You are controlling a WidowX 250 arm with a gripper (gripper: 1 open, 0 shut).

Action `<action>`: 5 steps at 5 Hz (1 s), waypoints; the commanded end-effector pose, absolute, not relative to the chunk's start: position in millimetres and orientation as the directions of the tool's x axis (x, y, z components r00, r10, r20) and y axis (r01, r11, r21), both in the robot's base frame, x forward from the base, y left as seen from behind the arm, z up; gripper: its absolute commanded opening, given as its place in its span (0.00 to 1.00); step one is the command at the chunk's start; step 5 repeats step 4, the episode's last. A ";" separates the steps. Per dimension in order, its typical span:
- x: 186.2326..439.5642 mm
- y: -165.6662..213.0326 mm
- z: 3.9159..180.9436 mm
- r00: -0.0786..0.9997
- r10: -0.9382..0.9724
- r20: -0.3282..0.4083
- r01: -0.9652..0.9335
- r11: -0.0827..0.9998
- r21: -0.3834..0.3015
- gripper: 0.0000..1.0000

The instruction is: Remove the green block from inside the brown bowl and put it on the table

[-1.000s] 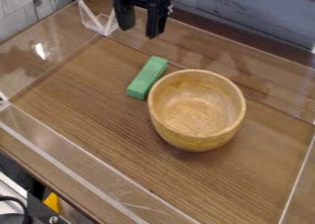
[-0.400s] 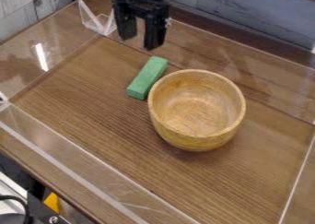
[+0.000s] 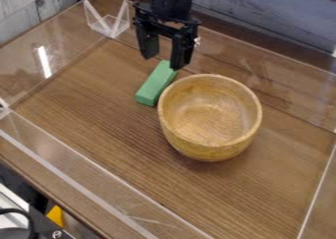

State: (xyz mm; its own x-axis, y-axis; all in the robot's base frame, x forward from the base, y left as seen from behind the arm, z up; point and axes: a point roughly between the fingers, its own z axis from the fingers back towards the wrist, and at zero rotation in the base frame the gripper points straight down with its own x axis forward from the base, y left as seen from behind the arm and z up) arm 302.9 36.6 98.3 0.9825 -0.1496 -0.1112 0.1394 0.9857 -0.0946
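Note:
The green block lies flat on the table, just left of the brown bowl and close to its rim. The bowl stands upright with nothing inside it. My gripper hangs above the block's far end, its two dark fingers pointing down and spread apart with nothing between them. The right finger partly covers the block's far tip.
Low clear plastic walls edge the tabletop on all sides. A small clear plastic stand sits at the back left, behind the gripper.
The gripper has moved right and toward the front, lowering from the back wall to just over the block's far end. Block and bowl have not moved.

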 end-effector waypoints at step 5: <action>289.7 25.4 100.3 0.991 -0.128 -0.024 0.126 0.990 -0.066 0.00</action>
